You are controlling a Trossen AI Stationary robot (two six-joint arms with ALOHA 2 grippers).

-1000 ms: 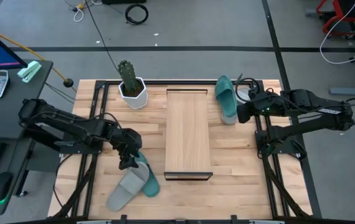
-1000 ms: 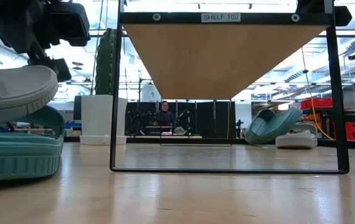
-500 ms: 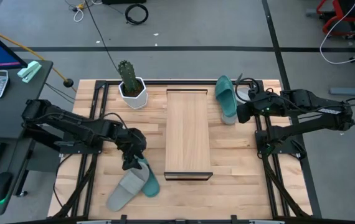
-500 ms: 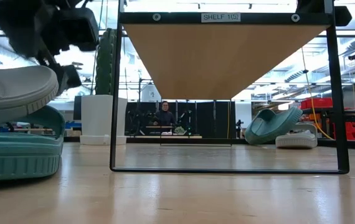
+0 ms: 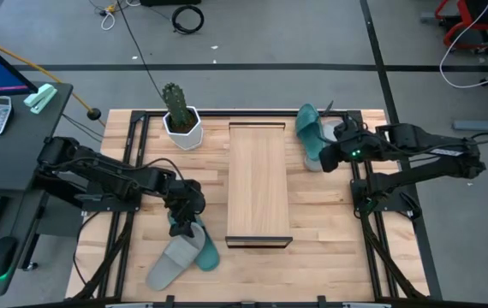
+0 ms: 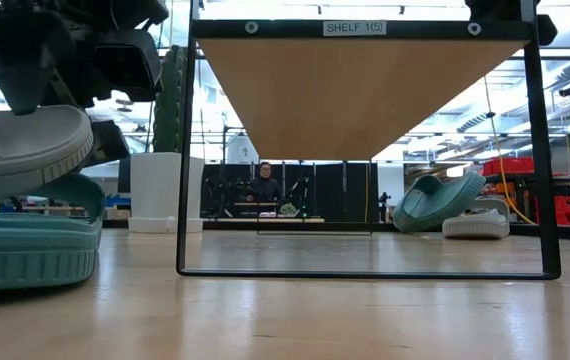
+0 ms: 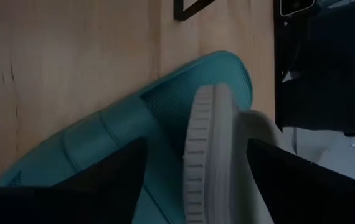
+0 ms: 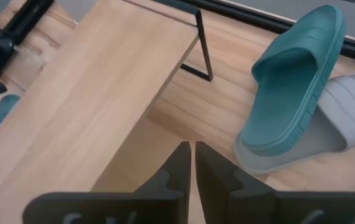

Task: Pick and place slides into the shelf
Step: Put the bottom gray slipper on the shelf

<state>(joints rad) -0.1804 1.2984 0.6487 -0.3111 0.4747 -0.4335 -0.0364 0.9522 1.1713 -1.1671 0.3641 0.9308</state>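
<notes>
left end effector (image 5: 184, 224) spread over grey slide (image 5: 173, 260) | slide lies diagonal, overlapping teal slide (image 5: 203, 248)

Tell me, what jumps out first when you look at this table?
The long wooden shelf in the middle of the table, with no slides on it. At the near left corner a grey slide lies propped on a teal slide, and the left gripper hangs over them, jaws open. At the far right, another teal slide leans on a grey one beside the shut right gripper.
</notes>
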